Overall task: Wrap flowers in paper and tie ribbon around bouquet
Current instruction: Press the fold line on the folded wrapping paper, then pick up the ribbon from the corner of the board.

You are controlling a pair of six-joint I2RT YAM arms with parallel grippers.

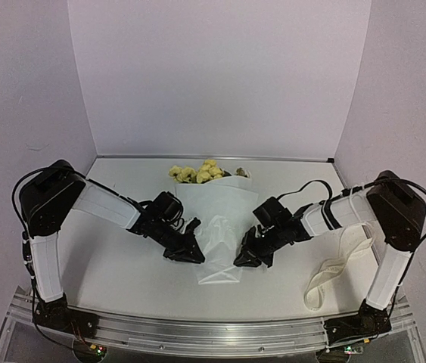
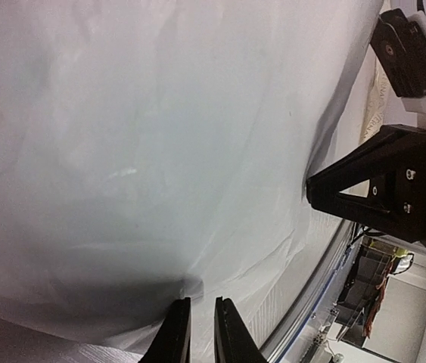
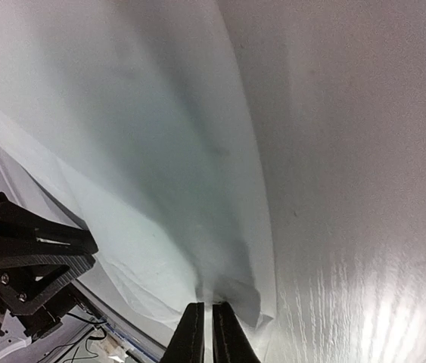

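**Paper flanked on both sides, ribbon waits to the right**

I have the paper point(image 1: 216, 212) lying on the table point(image 1: 122, 265) between my two arms. Its long axis runs from the flowers point(image 1: 197, 172) at the far end toward me. The right gripper point(image 3: 206, 306) is closed on a bunched fold at the sheet's right side. The left gripper point(image 2: 201, 302) shows only a narrow slit at the left side, and I cannot tell whether it pinches paper. The ribbon point(image 1: 341, 261) lies well apart to the right, so the right arm is nearer to it.

Soft, even light; the paper point(image 2: 160, 151) blurs close up in wrist views (table point(image 3: 394, 302) glare at right).
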